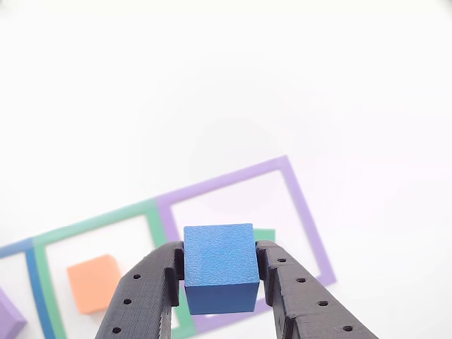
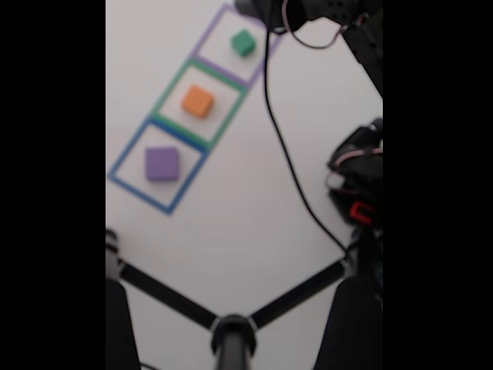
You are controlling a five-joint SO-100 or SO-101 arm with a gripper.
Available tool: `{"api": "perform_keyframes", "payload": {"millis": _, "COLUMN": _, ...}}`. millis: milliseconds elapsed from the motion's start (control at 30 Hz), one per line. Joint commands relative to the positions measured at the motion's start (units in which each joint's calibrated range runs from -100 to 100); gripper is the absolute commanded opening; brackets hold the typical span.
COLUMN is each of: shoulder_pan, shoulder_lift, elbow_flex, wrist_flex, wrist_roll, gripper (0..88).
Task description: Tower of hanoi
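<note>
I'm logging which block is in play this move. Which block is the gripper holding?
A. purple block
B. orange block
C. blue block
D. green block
C: in the other view the gripper is closed on the sides of the blue block, holding it above the tape squares.

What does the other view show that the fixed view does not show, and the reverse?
The other view alone shows the blue block clamped between the black jaws, held above the purple outline. The fixed view alone shows the whole purple block inside the blue outline, plus the black cable. Both show the orange block in the green outline, and the green block, mostly hidden in the other view.
</note>
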Motion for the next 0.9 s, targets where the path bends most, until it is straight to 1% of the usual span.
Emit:
{"api": "perform_keyframes", "payload": {"millis": 0, "shoulder_pan": 3.1, "shoulder_lift": -2.3, "elbow_flex": 9.0, "wrist_flex": -11.4, "wrist_roll": 0.0, "gripper": 3.2}}
{"api": "perform_keyframes", "payload": {"millis": 233, "shoulder_pan": 4.6, "shoulder_lift": -4.4, "elbow_flex": 29.7, "wrist_flex": -32.2, "wrist_roll": 0.0, "gripper": 3.4}}
{"api": "perform_keyframes", "payload": {"millis": 467, "shoulder_pan": 5.5, "shoulder_lift": -2.2, "elbow_flex": 48.7, "wrist_flex": -56.0, "wrist_roll": 0.0, "gripper": 4.0}}
{"api": "perform_keyframes", "payload": {"millis": 667, "shoulder_pan": 6.3, "shoulder_lift": 5.5, "elbow_flex": 55.6, "wrist_flex": -72.2, "wrist_roll": 0.0, "gripper": 4.6}}
{"api": "perform_keyframes", "payload": {"millis": 867, "shoulder_pan": 6.6, "shoulder_lift": 18.2, "elbow_flex": 55.7, "wrist_flex": -87.6, "wrist_roll": 0.0, "gripper": 4.0}}
